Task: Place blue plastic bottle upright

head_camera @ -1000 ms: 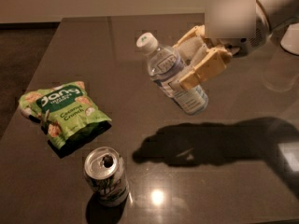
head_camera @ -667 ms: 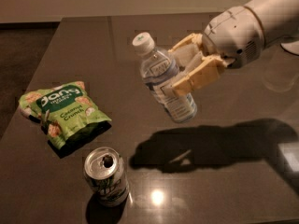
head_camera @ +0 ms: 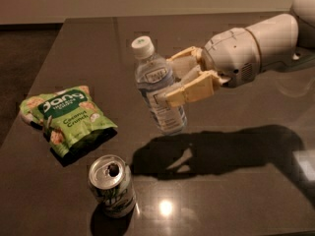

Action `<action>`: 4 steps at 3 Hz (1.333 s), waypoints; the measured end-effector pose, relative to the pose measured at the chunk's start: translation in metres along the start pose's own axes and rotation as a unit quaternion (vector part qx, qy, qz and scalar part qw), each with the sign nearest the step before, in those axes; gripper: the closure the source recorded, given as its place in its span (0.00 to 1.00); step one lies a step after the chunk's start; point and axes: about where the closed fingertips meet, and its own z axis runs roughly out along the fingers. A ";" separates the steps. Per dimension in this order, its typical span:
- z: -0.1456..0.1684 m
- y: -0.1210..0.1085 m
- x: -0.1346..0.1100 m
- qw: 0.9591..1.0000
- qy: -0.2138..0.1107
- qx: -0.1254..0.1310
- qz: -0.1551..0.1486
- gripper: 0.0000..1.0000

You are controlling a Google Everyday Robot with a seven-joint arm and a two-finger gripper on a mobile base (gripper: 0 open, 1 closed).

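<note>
Nearest us on the counter (head_camera: pixel 236 200) stands an opened can (head_camera: pixel 112 186), its contents hidden; a snack bag (head_camera: pixel 69 118) lies beyond. Farther back, our hand (head_camera: pixel 173 80) is clamped round the middle of the bottle (head_camera: pixel 153 82), which is capped, slightly tilted and off the counter. We judge it light, thin-walled and slick.

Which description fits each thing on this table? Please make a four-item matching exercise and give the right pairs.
Things:
1. bottle
2. can
3. snack bag
4. tool

Descriptions:
A. lies flat, far left
B. clamped on the bottle, reaching in from the right
C. stands upright, top opened
D. held slightly tilted, white cap uppermost

Pairs: 1-D, 2-C, 3-A, 4-B
</note>
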 end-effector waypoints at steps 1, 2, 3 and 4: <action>0.008 -0.012 0.007 0.999 -0.028 0.015 0.010 1.00; 0.014 -0.026 0.018 0.998 -0.063 0.024 0.021 1.00; 0.016 -0.039 0.028 0.995 -0.094 0.029 0.028 1.00; 0.015 -0.048 0.035 0.992 -0.120 0.035 0.033 1.00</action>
